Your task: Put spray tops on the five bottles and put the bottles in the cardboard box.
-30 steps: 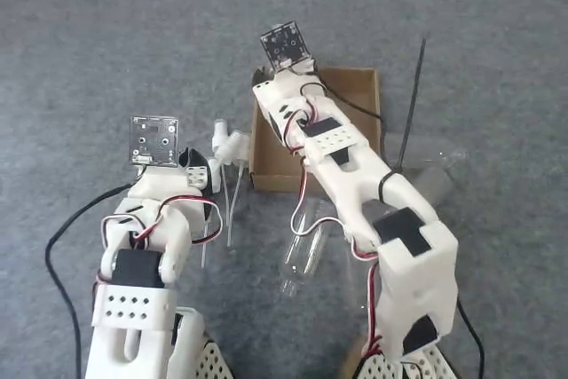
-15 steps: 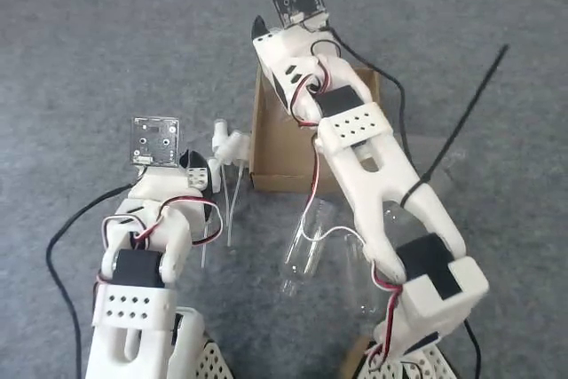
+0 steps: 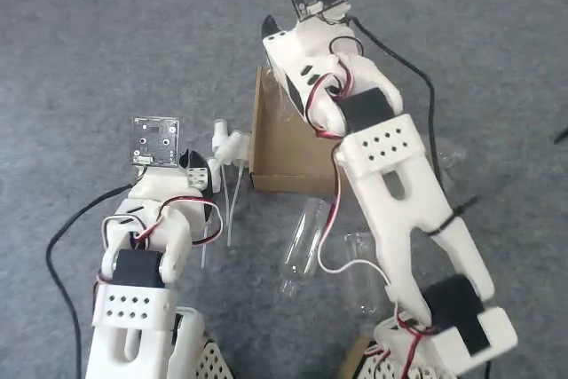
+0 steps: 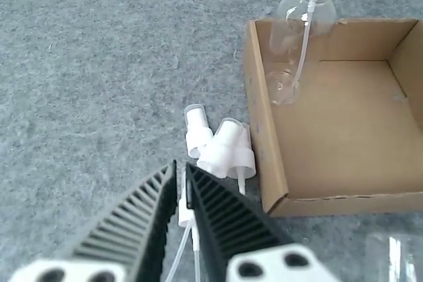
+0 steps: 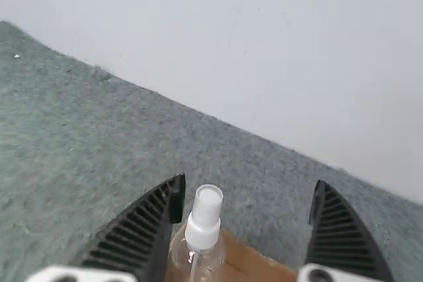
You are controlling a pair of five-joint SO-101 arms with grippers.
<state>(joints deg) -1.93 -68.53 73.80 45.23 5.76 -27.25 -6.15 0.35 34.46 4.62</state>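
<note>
Clear bottle [image 4: 294, 21] with white top inside the cardboard box [image 4: 344, 110] — the left wrist view shows its tube; right tool [image 5: 248, 189] apart, left tool [image 4: 181, 167] together.

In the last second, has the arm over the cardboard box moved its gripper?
Yes. The right gripper has moved away from the arm bases, toward the far edge of the cardboard box.

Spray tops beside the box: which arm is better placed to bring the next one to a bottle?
Left. The left gripper is shut on nothing, with three spray tops just beyond it. The right gripper hangs open over the capped bottle in the cardboard box, away from them.
</note>
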